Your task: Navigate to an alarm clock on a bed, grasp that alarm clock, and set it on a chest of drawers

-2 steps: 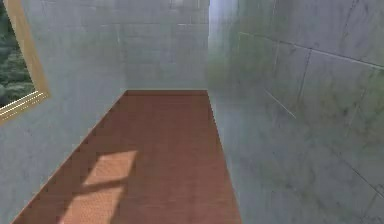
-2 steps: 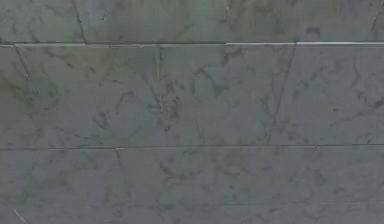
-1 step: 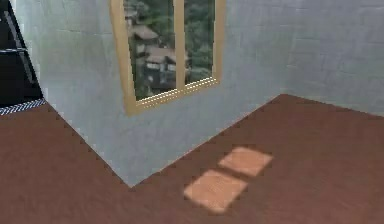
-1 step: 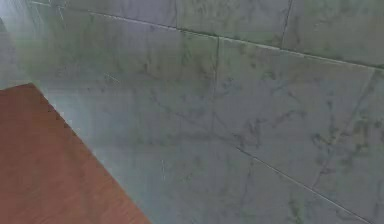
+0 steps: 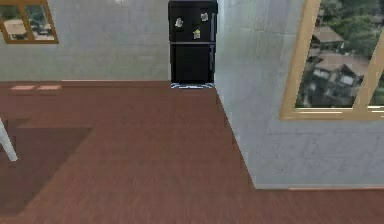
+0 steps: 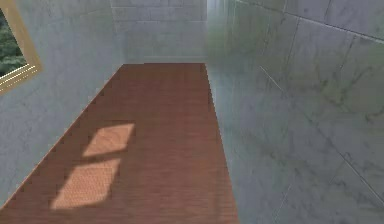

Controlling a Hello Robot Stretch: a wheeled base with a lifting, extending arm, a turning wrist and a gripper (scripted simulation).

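**Navigation step: seeking the bed across an open wooden floor**

Forward view, left to right: a white leg (image 5: 5,140) of some furniture at the edge; a wood-framed left window (image 5: 25,20) high on the far wall; open wooden floor (image 5: 130,140); a tall dark refrigerator (image 5: 193,45) with small notes on its door, standing against the far wall; a pale wall corner (image 5: 250,120) jutting toward the camera; a right window (image 5: 335,60) looking onto rooftops.

Arm side view, left to right: a side window (image 6: 15,65); a narrow strip of floor bearing two sunlit patches (image 6: 95,165); a veined pale wall (image 6: 300,110) close alongside.

The step in hand is judged to be the search. Where the alarm clock lies cannot be told; by the task it rests on a bed, which is yet to be found. Whether the pincer is apart or together cannot be told either.

To do this step well, the base should likely turn toward the open floor at the forward view's left. It should stay off the wall corner and the near wall, and sweep slowly so that a bed is caught early.
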